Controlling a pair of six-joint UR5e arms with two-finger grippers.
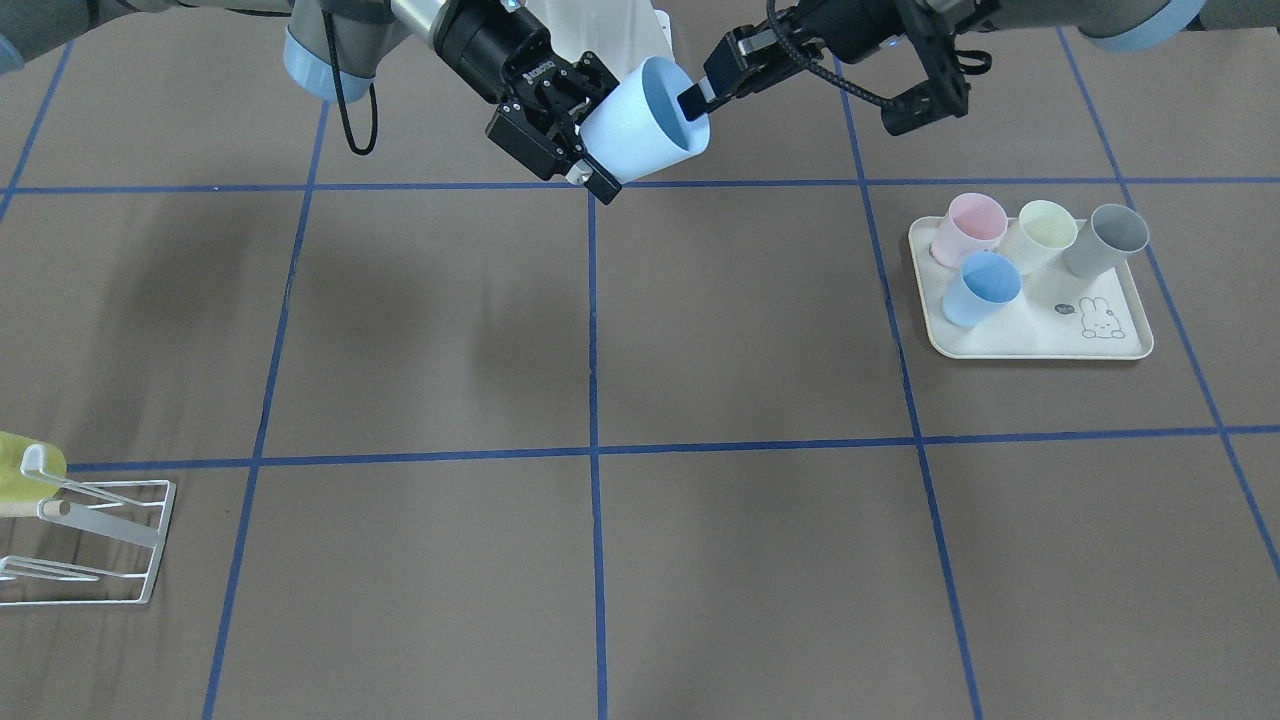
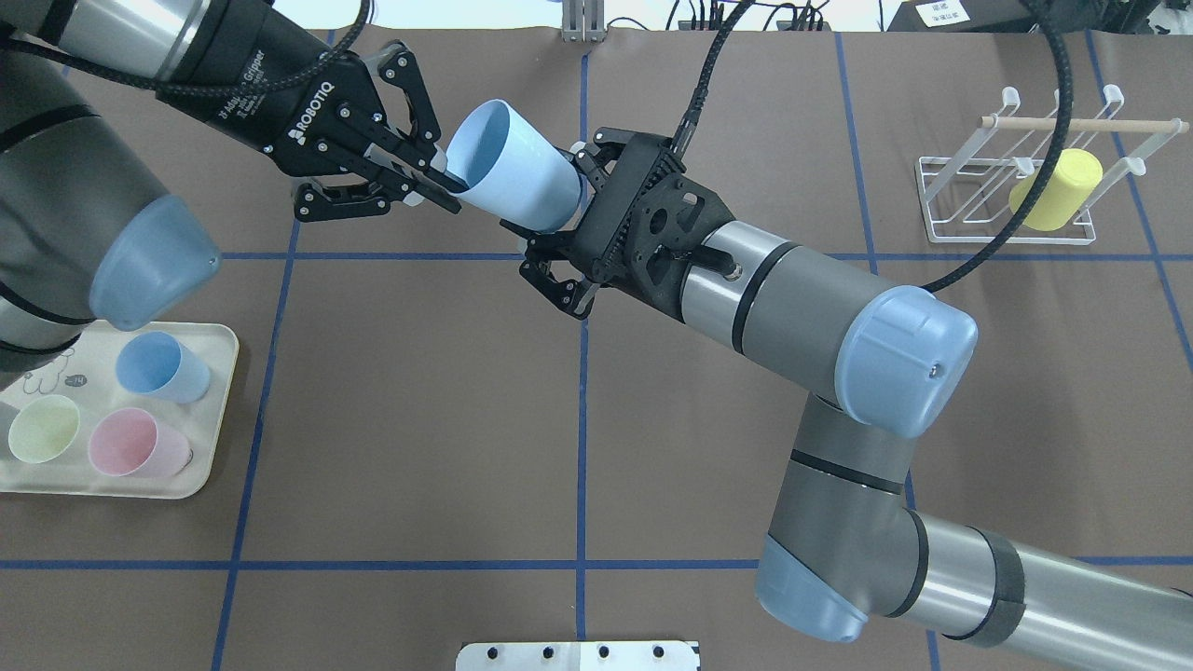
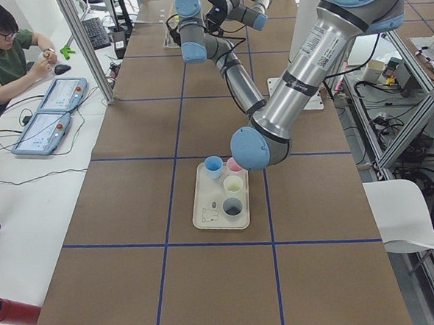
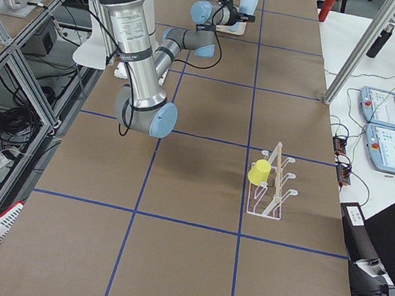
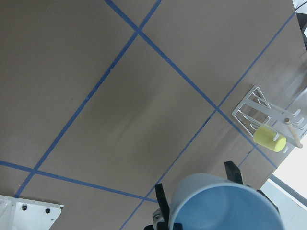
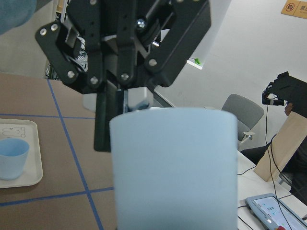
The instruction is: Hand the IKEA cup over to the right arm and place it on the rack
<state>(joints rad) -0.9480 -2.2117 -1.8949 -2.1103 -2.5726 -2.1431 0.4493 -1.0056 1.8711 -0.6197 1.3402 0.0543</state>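
The light-blue IKEA cup [image 1: 640,125] [image 2: 513,172] hangs tilted in the air over the table's robot side, held between both grippers. My left gripper [image 1: 690,100] [image 2: 447,182] is shut on its rim, one finger inside and one outside, as the right wrist view confirms [image 6: 132,103]. The right arm's gripper [image 1: 600,130] [image 2: 569,210] grips the cup's base end, with a finger against each side. The white wire rack [image 1: 90,540] [image 2: 1007,200] stands far off on the right arm's side, with a yellow cup [image 2: 1053,191] hanging on it.
A cream tray [image 1: 1030,340] [image 2: 210,410] on my left side holds several cups: pink, pale yellow, grey and blue. A person [image 3: 4,50] sits at a side desk with control tablets. Blue tape lines grid the brown table.
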